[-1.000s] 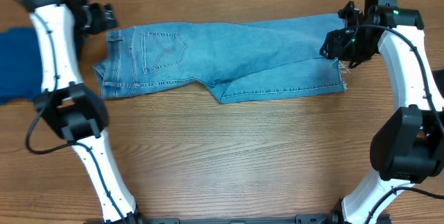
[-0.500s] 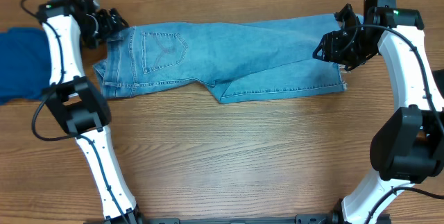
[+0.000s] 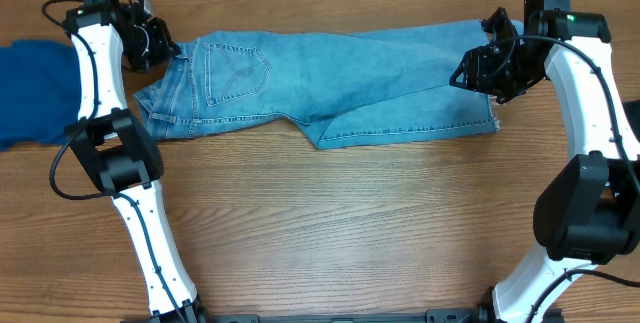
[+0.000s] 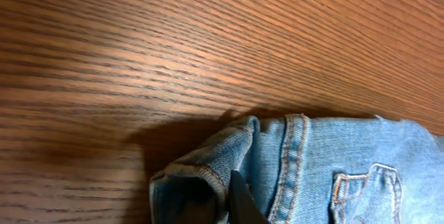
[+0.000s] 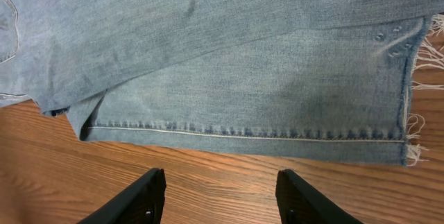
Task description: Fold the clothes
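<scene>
Pale-blue jeans (image 3: 330, 83) lie flat along the far side of the table, waistband to the left and frayed hems (image 3: 492, 113) to the right. My left gripper (image 3: 163, 45) is shut on the waistband corner. In the left wrist view that corner (image 4: 208, 165) is bunched and lifted around one dark finger (image 4: 239, 202), with the other finger hidden under the denim. My right gripper (image 3: 472, 69) hovers over the leg ends. In the right wrist view it (image 5: 222, 193) is open, with bare wood between its fingers and the jeans leg (image 5: 243, 99) just beyond.
A royal-blue garment (image 3: 30, 88) lies at the left table edge, beside the left arm. A dark shape (image 3: 632, 113) shows at the right edge behind the right arm. Bare wooden tabletop (image 3: 330, 223) spreads in front of the jeans.
The left gripper moved right onto the waistband and closed on its corner, bunching the denim there. The right gripper shifted slightly left over the leg ends and stayed open.
</scene>
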`<state>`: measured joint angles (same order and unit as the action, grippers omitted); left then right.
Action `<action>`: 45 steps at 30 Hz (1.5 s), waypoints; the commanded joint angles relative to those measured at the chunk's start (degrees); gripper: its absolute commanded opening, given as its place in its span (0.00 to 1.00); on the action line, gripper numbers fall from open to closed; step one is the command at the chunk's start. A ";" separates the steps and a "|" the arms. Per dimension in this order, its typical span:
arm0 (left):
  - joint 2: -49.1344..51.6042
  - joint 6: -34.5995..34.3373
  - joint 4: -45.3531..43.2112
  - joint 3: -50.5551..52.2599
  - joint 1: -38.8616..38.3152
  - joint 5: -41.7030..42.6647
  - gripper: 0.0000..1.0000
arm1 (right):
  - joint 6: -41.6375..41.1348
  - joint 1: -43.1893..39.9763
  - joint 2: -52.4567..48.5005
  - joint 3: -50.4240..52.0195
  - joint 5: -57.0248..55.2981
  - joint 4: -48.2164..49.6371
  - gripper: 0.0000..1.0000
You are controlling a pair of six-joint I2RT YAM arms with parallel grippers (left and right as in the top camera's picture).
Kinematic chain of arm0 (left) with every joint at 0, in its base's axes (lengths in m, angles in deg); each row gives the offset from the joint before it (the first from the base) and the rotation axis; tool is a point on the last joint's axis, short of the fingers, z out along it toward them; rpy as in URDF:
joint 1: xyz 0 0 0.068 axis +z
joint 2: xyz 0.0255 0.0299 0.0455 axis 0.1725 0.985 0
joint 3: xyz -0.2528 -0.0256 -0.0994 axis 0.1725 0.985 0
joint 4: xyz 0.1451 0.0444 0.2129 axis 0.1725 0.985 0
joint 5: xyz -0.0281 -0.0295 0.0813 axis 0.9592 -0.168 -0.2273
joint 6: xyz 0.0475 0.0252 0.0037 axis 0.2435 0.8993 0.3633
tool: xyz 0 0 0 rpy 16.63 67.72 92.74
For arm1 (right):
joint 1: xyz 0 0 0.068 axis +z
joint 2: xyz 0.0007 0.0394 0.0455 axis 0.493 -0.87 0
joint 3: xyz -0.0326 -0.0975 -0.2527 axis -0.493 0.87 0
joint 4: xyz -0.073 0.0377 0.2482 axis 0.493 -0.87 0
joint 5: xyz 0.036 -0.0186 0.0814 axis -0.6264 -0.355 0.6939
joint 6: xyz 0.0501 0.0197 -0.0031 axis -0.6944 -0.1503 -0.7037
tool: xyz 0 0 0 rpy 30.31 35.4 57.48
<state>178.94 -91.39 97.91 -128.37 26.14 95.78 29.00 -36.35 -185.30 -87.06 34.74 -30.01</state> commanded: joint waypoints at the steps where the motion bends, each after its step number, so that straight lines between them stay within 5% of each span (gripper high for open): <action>1: -8.81 3.13 3.41 -0.98 -0.50 2.71 0.04 | -0.24 0.04 1.01 0.02 0.70 0.09 0.55; 13: -25.33 11.63 31.95 -0.87 -5.86 1.73 0.04 | 0.00 -0.02 1.01 0.02 -0.85 0.52 0.55; 21: -27.98 8.83 31.95 0.22 -14.36 -1.81 0.04 | 0.39 -0.02 1.03 -0.24 -3.58 -1.14 0.55; 32: -43.56 2.80 31.95 1.81 -29.40 -30.49 0.04 | 0.39 -0.02 3.41 -0.57 -3.58 -1.27 0.55; 45: -56.11 -6.05 31.95 48.06 -33.05 -35.82 0.04 | 0.39 -0.02 3.93 -0.57 -3.56 -1.33 0.55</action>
<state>120.89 -93.73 129.51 -91.82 -7.59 62.21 29.04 -36.35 -183.49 -87.06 31.29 -31.47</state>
